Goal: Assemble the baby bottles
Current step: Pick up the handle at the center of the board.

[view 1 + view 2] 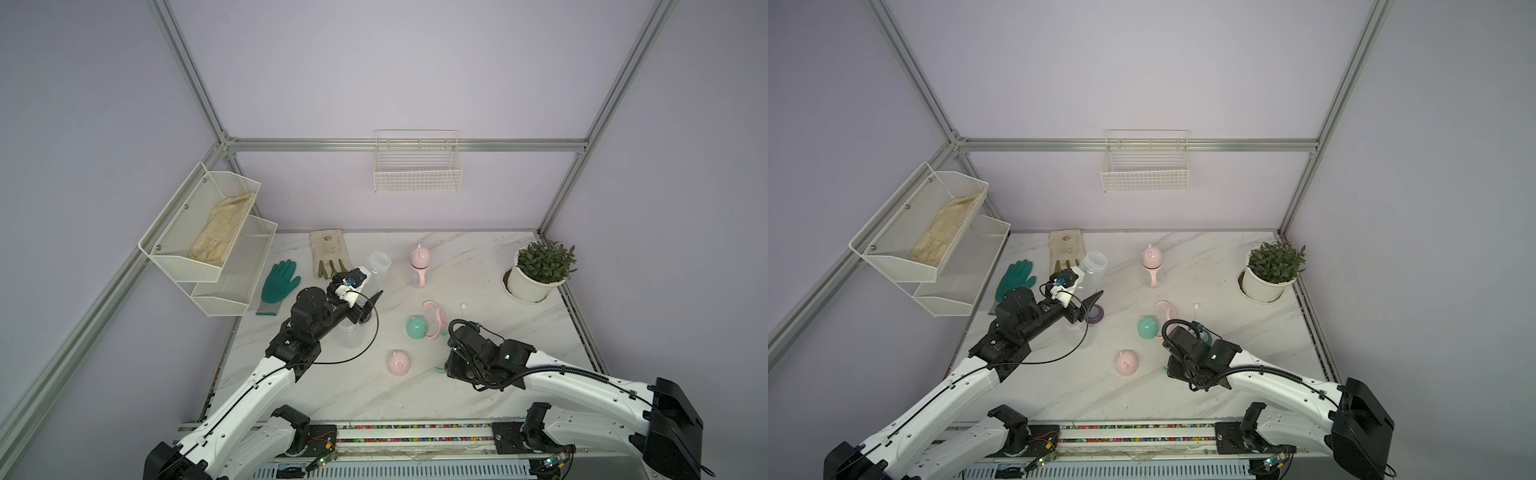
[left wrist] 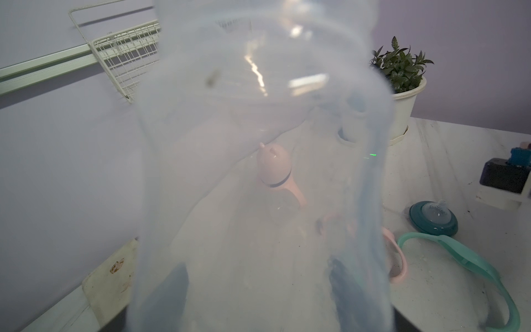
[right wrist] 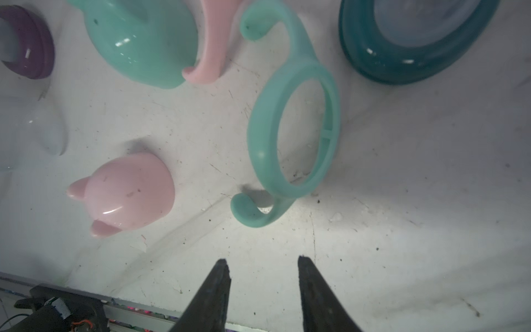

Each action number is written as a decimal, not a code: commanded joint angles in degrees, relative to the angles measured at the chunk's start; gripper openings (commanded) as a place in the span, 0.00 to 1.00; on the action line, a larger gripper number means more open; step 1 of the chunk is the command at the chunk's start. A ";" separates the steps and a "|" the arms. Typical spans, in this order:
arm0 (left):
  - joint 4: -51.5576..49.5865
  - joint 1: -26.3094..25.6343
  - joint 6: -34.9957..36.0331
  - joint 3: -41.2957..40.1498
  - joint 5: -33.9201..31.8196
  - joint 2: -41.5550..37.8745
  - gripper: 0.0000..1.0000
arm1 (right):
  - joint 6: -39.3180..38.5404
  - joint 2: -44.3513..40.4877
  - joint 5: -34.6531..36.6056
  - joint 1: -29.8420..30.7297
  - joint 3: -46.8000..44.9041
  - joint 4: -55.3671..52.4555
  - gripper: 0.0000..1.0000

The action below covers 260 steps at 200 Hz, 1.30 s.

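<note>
My left gripper is shut on a clear bottle, which it holds tilted above the table and which fills the left wrist view. A second clear bottle stands under that arm beside a purple collar. One pink baby bottle stands capped at the back. My right gripper hangs open over bare table, just short of the mint handle ring. Around it lie a mint cap, a pink cap, a pink handle ring and a teal collar.
A white plant pot stands at the back right. A green glove and a beige glove lie at the back left below a wire rack. A wire basket hangs on the back wall.
</note>
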 commanded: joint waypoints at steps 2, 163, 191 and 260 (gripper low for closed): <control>2.95 -0.31 -0.88 -0.99 1.05 -2.02 0.00 | 11.11 0.51 3.51 1.61 -2.12 5.65 0.42; 3.64 -0.32 -0.94 -0.96 3.57 -1.23 0.00 | 16.26 6.26 8.70 1.61 -9.36 16.22 0.27; 3.16 -0.32 -0.81 -0.94 3.40 -0.85 0.00 | 15.64 5.16 9.10 1.63 -8.59 12.89 0.15; 1.38 -0.90 -0.34 1.90 10.31 3.98 0.00 | 4.60 -4.31 15.37 1.62 2.67 -11.09 0.00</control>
